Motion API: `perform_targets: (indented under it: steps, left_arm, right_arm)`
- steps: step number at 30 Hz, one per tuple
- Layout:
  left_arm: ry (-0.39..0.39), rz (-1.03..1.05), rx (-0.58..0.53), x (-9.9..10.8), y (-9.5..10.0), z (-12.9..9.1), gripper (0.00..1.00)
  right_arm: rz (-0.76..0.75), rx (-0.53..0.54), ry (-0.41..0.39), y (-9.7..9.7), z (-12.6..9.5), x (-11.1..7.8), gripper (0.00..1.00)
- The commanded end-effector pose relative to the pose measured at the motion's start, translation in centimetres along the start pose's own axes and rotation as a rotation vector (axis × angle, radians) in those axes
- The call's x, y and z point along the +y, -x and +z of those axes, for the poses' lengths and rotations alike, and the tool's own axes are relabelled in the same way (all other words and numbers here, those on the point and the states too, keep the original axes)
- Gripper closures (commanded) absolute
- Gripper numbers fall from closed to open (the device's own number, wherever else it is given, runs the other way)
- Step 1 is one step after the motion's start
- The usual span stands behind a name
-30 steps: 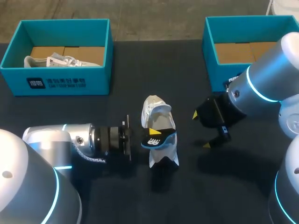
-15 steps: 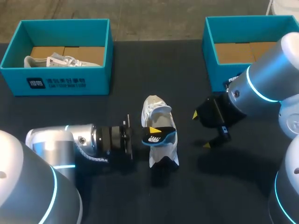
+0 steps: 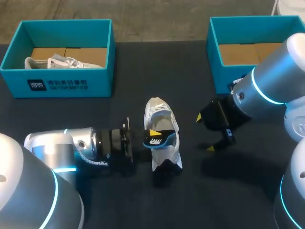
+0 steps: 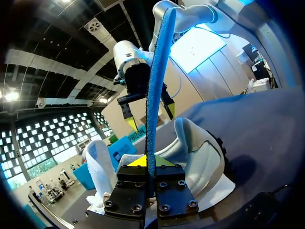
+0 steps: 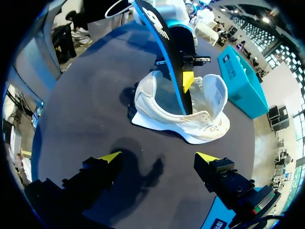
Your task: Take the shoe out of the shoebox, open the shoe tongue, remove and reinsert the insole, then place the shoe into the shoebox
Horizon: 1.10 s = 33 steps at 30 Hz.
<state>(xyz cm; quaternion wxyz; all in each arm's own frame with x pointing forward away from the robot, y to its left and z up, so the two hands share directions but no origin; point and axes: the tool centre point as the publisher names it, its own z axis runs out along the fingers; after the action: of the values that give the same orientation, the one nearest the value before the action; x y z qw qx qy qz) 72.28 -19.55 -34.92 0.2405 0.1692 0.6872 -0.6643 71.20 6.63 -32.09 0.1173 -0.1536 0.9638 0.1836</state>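
While beyond the shoe (image 3: 159,114), two shoeboxes (image 3: 57,85).

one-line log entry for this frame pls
left claw: shut on insole | insole: held over shoe opening | shoe: on table | right claw: open, beside shoe, touching nothing

Insole (image 3: 157,140) over shoe (image 3: 159,114) on table (image 3: 190,95)
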Motion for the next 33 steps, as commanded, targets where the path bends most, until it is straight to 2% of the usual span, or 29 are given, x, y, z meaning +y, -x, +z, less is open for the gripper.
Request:
perform_targets:
  steps: [1, 11, 13, 14, 16, 33]
  left_arm:
    - [0.008, 0.0, 0.01, 1.0, 0.1, 0.2, 1.0]
    - [0.022, -0.008, 0.017, 1.5, 0.3, 0.5, 1.0]
    - [0.021, -0.006, 0.017, 1.2, 0.3, 0.5, 0.64]
    - [0.021, -0.004, 0.017, 1.0, 0.3, 0.5, 0.57]
    - [0.021, 0.002, 0.014, 0.6, 0.4, 0.4, 0.5]
    - [-0.018, 0.052, 0.023, -3.3, 0.4, 0.4, 0.56]
  right_arm:
    - [0.001, -0.002, -0.001, -0.1, 0.1, 0.1, 0.0]
    - [0.001, -0.002, -0.001, -0.1, 0.1, 0.1, 0.0]
    - [0.001, -0.002, -0.001, -0.1, 0.1, 0.1, 0.0]
    - [0.001, -0.002, -0.001, -0.1, 0.1, 0.1, 0.0]
    - [0.001, -0.002, -0.001, -0.1, 0.1, 0.1, 0.0]
    - [0.001, -0.002, -0.001, -0.1, 0.1, 0.1, 0.0]
